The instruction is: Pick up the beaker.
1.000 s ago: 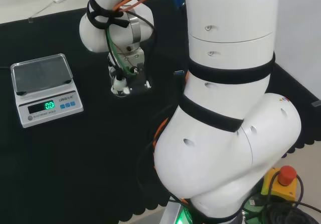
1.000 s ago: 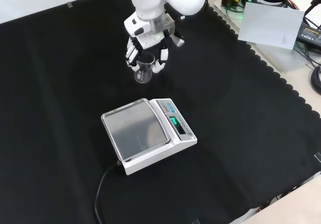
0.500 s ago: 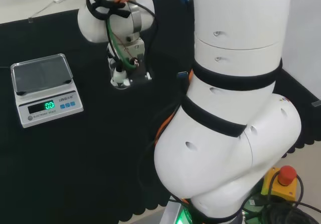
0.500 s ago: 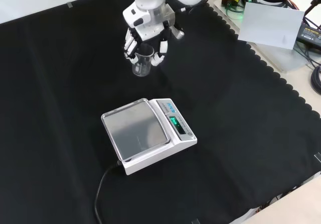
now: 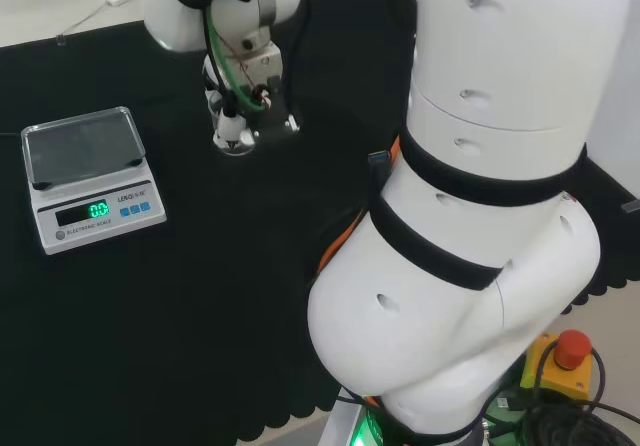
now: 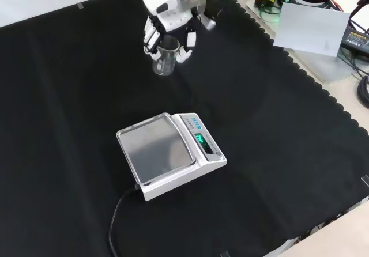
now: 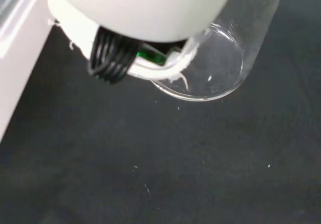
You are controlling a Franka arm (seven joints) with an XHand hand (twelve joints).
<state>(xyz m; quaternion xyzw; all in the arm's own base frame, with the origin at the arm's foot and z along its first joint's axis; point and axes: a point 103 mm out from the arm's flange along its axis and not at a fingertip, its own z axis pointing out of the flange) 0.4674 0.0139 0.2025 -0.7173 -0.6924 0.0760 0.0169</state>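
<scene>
Front view: the hand [image 6: 170,22] has its fingers curled round the clear beaker [image 6: 164,60], at twelve o'clock from the scale [image 6: 170,154]; apparently grasped and lifted, little left.

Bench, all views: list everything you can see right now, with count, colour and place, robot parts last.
beaker: one, clear glass, far end of the cloth in the front view, inside the hand's curled fingers
scale: one, white with a grey pan and green display, mid-cloth in the front view, nearer the camera than the beaker
scale cable: one, black, running off the scale's near corner
cloth: one, black, covering the bench
hand: one, black and white, closed around the beaker
arm: one, white
</scene>
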